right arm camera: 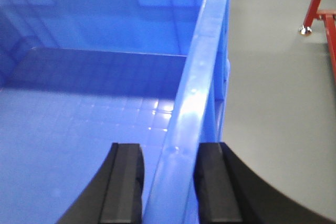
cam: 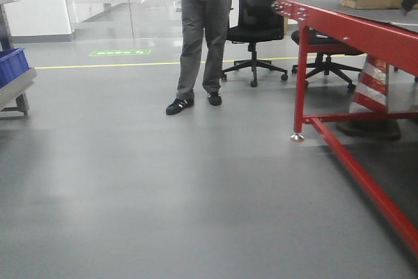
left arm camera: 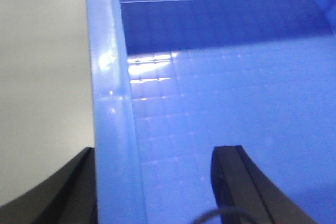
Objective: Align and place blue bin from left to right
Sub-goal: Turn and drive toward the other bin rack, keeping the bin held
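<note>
Your right gripper [right arm camera: 168, 148] straddles a side wall of the blue bin [right arm camera: 202, 66], both pads tight against it; your left gripper [left arm camera: 157, 153] straddles another wall of the bin, outer finger [left arm camera: 58, 192] touching, inner finger [left arm camera: 236, 182] apart inside, unclamped; a red table leg [right arm camera: 315, 3] stands well outside the bin.

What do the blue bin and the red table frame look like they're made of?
Blue bin: likely moulded plastic with a glossy finish; its rim throws soft highlights and its floor carries a moulded grid. Red table frame: probably painted steel tube, going by the square sections, bolt heads and even semi-gloss coat.
</note>
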